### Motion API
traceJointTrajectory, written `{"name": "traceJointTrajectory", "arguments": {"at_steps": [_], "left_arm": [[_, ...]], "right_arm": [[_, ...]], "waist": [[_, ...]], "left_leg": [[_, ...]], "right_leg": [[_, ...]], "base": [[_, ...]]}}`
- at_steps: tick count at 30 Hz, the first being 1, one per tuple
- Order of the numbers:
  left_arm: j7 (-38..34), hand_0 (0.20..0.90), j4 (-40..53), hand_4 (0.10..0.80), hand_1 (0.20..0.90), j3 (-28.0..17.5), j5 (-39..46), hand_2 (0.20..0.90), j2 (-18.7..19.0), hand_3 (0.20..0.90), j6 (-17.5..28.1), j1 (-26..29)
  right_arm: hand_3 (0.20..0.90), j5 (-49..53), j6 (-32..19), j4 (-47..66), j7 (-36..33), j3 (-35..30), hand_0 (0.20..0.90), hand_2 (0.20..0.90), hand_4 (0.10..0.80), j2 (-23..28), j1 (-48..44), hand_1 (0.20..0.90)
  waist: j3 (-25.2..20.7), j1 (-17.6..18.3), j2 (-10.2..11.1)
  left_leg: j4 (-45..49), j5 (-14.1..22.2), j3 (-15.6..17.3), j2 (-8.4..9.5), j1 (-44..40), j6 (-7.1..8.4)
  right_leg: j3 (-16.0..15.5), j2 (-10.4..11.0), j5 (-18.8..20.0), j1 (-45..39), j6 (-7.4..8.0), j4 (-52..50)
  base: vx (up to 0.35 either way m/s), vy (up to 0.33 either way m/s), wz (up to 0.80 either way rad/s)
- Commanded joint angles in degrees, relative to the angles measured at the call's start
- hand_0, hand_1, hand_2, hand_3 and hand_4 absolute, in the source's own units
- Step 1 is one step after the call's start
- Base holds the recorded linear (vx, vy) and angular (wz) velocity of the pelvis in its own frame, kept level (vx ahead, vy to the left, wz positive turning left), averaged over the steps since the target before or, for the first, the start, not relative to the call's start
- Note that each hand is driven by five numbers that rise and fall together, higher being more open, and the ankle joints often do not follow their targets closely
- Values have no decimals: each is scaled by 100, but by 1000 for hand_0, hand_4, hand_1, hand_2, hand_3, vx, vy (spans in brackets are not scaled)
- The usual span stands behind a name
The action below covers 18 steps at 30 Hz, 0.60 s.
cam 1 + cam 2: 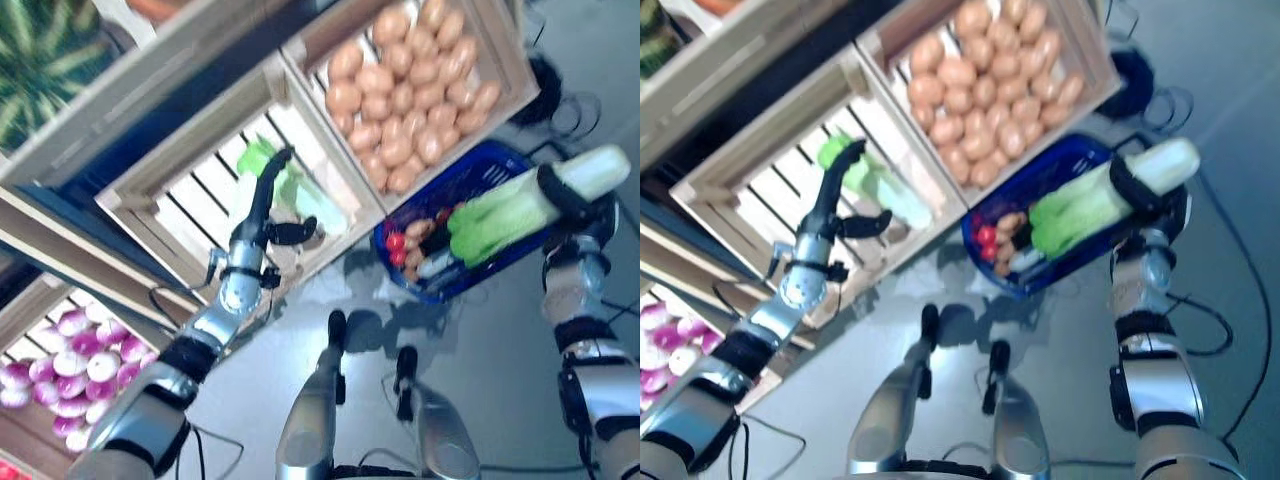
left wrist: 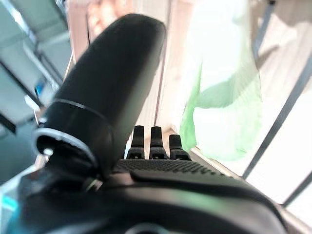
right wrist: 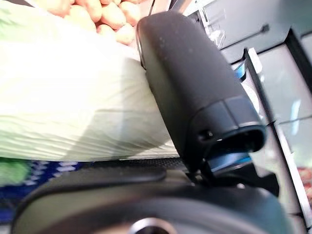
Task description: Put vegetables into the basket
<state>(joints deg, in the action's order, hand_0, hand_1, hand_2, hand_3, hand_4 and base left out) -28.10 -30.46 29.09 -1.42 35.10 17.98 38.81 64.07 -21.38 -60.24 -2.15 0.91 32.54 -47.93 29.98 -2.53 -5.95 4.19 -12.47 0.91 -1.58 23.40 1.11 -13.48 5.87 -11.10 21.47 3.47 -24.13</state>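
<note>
My right hand (image 1: 570, 200) is shut on a long pale-green leafy cabbage (image 1: 500, 215) by its white stalk end and holds it over the right part of the blue basket (image 1: 470, 170). Its thumb (image 3: 190, 92) wraps the cabbage (image 3: 73, 107) in the right wrist view. The basket (image 1: 1040, 180) holds small red vegetables (image 1: 396, 246) and tan ones (image 1: 418, 232). My left hand (image 1: 268, 195) is open inside a slatted wooden crate (image 1: 190, 215), its fingers (image 2: 152, 144) straight beside a green leafy vegetable (image 1: 268, 160), which also shows in the left wrist view (image 2: 219, 97).
The basket stands on the grey floor (image 1: 480, 350) just below a crate of tan potatoes (image 1: 410, 90) on the wooden stand. A lower crate (image 1: 70, 365) sits by my left arm.
</note>
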Motion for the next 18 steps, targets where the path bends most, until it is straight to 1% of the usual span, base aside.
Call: {"name": "traceJointTrajectory", "arguments": {"at_steps": [1,3,4,7,8,9,10,11,14,18], "left_arm": [[-767,900,349,800,900,-455,-495,900,376,900,570,541],[-782,900,327,800,900,-390,-547,900,576,900,441,863],[-817,900,285,800,900,-368,-535,900,660,900,432,1010],[-949,900,315,800,900,-398,-625,900,728,900,433,1074],[-1001,900,331,800,900,-397,-643,900,762,900,429,1090],[-1026,900,334,800,900,-412,-667,900,770,900,422,1092],[-1085,900,354,800,900,-426,-689,900,797,900,405,1097],[-1265,900,386,800,900,-472,-742,900,863,900,407,1125],[-1488,900,440,800,900,-565,-823,900,930,900,464,1100],[-1564,900,450,800,900,-574,-957,900,1028,900,419,1181]], "right_arm": [[300,595,-650,569,227,32,300,300,400,474,-111,300],[300,675,-504,498,203,34,300,300,400,462,-312,300],[300,644,-470,416,117,79,300,300,400,464,-442,300],[300,471,-432,362,-25,136,300,300,400,484,-612,300],[300,384,-414,341,-117,185,300,300,400,502,-696,300],[300,352,-399,329,-158,208,300,300,400,515,-744,300],[300,323,-365,305,-205,239,300,300,400,551,-825,300],[300,310,-267,227,-210,286,300,300,400,638,-1032,300],[300,167,-237,235,-189,322,300,300,400,655,-1141,300],[300,136,-134,260,-128,440,300,300,400,669,-1273,300]], "waist": [[-215,11,204],[-123,20,185],[-89,22,156],[-59,38,95],[-52,46,64],[-57,46,55],[-62,49,35],[-82,42,-18],[-111,29,-53],[-118,1,-42]], "left_leg": [[1601,1187,139,181,246,183],[2160,1379,233,172,721,124],[2520,1508,261,150,1012,98],[2995,1688,334,113,1363,36],[3268,1856,314,91,1487,36],[3406,1950,322,80,1571,32],[3577,2008,345,52,1707,9],[3996,2139,361,7,2045,-40],[4500,2314,363,-45,2374,-89],[4959,2465,323,-70,2683,-140]], "right_leg": [[-32,292,670,381,-104,-368],[27,438,446,886,-168,-1049],[64,506,311,1178,-226,-1445],[133,559,140,1558,-317,-1944],[212,565,-18,1689,-315,-2216],[242,576,-105,1776,-318,-2353],[267,591,-162,1926,-346,-2529],[348,618,-305,2273,-416,-2962],[439,645,-468,2596,-488,-3435],[476,656,-621,2863,-554,-3847]], "base": [[-110,61,13],[-109,66,10],[-89,67,10],[-1,63,-2],[88,46,-3],[81,55,9],[17,69,1],[8,67,-8],[30,17,-13],[21,-23,0]]}}
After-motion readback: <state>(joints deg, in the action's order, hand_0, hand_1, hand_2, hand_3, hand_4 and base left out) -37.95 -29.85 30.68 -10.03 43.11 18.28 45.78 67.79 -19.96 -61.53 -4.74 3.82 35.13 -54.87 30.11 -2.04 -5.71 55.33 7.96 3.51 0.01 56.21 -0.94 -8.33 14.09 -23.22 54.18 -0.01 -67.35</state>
